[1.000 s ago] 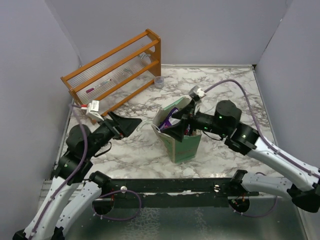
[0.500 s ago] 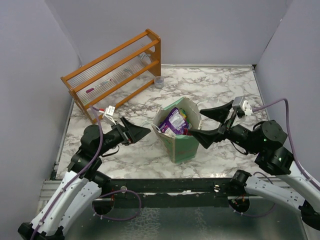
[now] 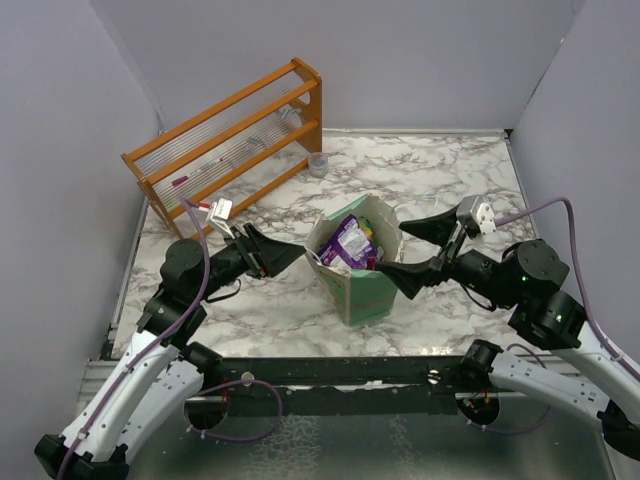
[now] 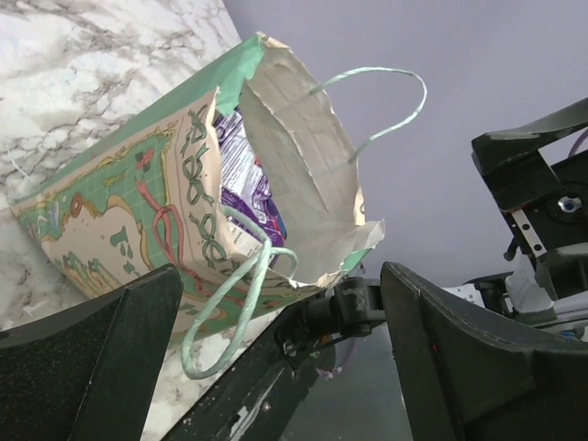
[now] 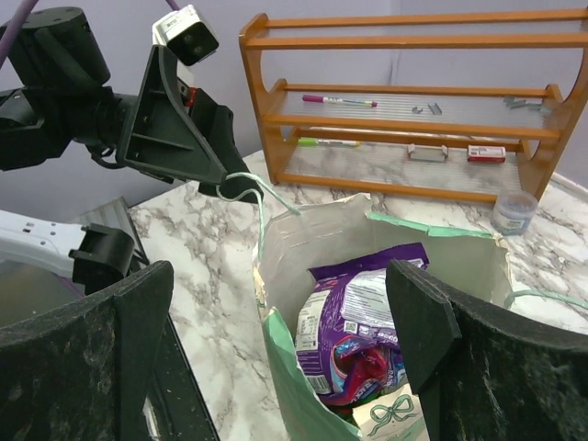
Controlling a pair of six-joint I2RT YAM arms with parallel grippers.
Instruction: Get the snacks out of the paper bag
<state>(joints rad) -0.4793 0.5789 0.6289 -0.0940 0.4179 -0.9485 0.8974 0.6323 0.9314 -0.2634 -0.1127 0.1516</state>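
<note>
Top external shows the bag (image 3: 365, 290) standing upright with its mouth open on the marble table (image 3: 450, 170), between the two arms, with the rack (image 3: 230, 140) well behind it to the left. Pointing at it from either side, the left gripper (image 3: 289, 258) is just beside the bag's left rim and the right gripper (image 3: 392, 248) is just beside its right rim, each with jaws spread wide and holding nothing. All the snacks (image 3: 348, 243) in view lie inside the bag, where the right wrist view shows a purple packet (image 5: 363, 303) uppermost.
</note>
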